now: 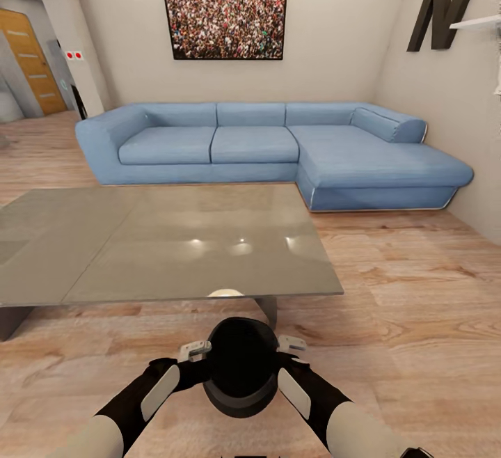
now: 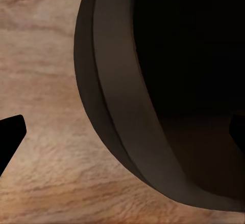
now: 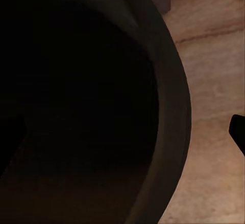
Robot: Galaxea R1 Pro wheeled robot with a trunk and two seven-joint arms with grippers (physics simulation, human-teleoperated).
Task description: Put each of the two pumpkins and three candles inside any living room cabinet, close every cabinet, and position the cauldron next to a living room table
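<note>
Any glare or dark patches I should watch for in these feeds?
Head view: bright light spots reflect off the glossy table. Left wrist view: the cauldron interior is near black, its rim lit. Right wrist view: cauldron mouth is dark, no detail inside.

My two arms run pale grey at the forearms, then black toward the wrists, each with a light grey oblong panel. The left gripper point(image 1: 198, 351) and right gripper point(image 1: 289, 344) are whitish blocks (fingertips black).

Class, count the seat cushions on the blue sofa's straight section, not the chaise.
2. On the blue sofa: the left cushion and the one beside it, next to the chaise. None seem hidden.
</note>
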